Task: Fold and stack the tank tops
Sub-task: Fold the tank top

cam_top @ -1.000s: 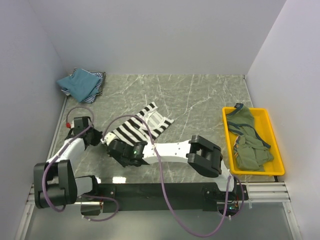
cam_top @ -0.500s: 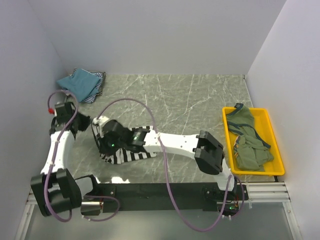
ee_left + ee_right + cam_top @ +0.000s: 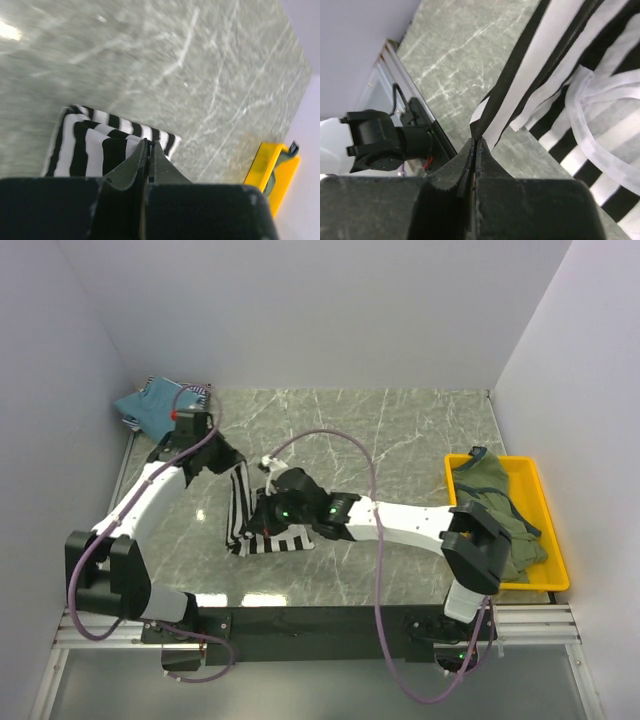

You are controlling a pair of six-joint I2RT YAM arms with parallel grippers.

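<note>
The black-and-white striped tank top (image 3: 282, 540) lies partly folded on the marble table, with one edge lifted. My left gripper (image 3: 232, 468) is shut on its upper left edge. In the left wrist view the gripper (image 3: 148, 143) sits over the folded stripes (image 3: 85, 145). My right gripper (image 3: 262, 512) is shut on another edge; in the right wrist view the gripper (image 3: 476, 140) pinches a corner of the stripes (image 3: 580, 100). The teal-blue top (image 3: 150, 405) lies on the fine blue-and-white striped top (image 3: 198, 392) at the back left. The olive-green top (image 3: 490, 480) lies in the tray.
The yellow plastic tray (image 3: 555, 530) stands at the right edge of the table and shows in the left wrist view (image 3: 260, 170). White walls close in the table at the back and on both sides. Purple cables loop over both arms.
Both grippers have moved back with the striped top. The left arm has swung from the far left toward the back, lifting its edge.
</note>
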